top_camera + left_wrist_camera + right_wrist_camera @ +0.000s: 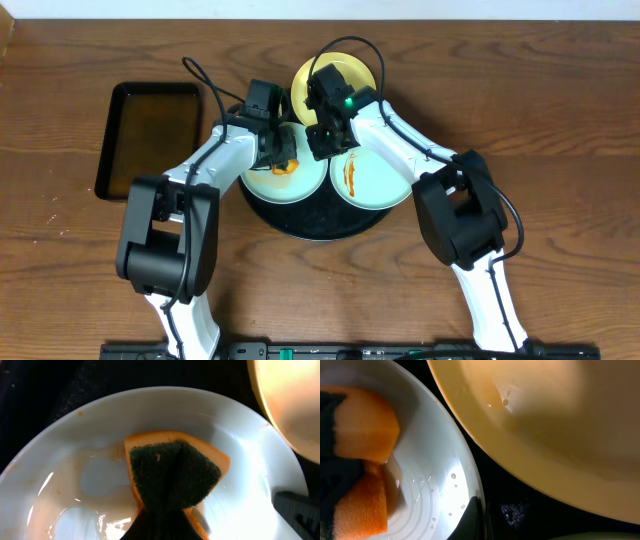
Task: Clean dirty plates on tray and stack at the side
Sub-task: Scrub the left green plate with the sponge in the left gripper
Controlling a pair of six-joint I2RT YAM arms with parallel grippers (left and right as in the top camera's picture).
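3 plates (380, 185) in tray (310, 228); L claw (285, 156) clamps sponge (175, 472) on one; R claw (324, 140) closed.

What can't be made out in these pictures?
Overhead: any sauce under the sponge on the left mint plate, hidden by the left gripper.
Overhead: fingertips of the right gripper, hidden under its own body.
Left wrist: most of the yellow plate, cut off by the right edge.
Right wrist: the tray, too dark.

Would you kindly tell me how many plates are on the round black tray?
3: a pale yellow round plate at the far side, a pale mint-green plate at left under the orange sponge, another mint-green plate at right, sauce-streaked. None seems hidden.
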